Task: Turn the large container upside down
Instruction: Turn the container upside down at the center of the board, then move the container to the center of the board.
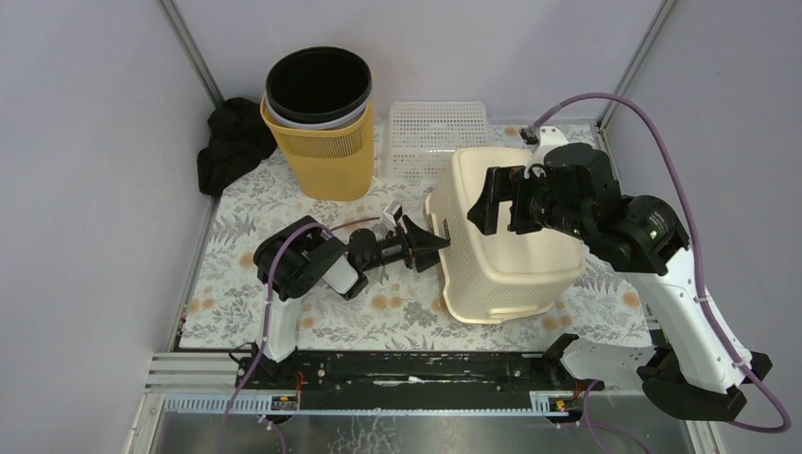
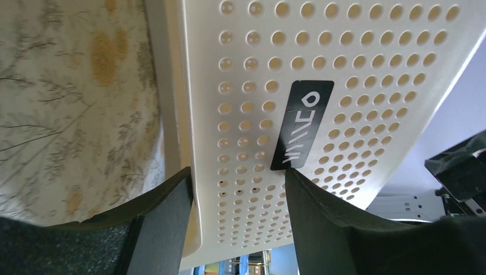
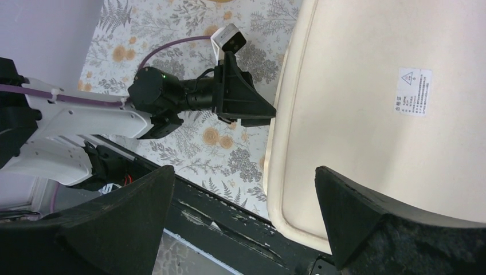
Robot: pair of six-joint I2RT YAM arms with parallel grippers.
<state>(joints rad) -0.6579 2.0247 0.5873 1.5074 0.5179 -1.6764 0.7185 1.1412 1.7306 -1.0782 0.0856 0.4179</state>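
Observation:
The large cream container (image 1: pixel 506 255) stands mouth down on the floral mat, its solid base up and its perforated walls flaring to the rim. My left gripper (image 1: pixel 433 244) is open at the container's left side. In the left wrist view the perforated wall and rim (image 2: pixel 344 86) run between the spread fingers of the left gripper (image 2: pixel 238 175), with gaps showing. My right gripper (image 1: pixel 496 210) hovers open over the base. In the right wrist view the right gripper (image 3: pixel 243 172) holds nothing; the labelled base (image 3: pixel 372 114) lies below and the left gripper (image 3: pixel 252 106) sits at its edge.
A yellow basket with a black bin nested in it (image 1: pixel 322 142) stands at the back left, and a black cloth (image 1: pixel 232 142) lies beside it. A white perforated tray (image 1: pixel 435 132) lies behind the container. The black rail (image 1: pixel 416 364) runs along the near edge.

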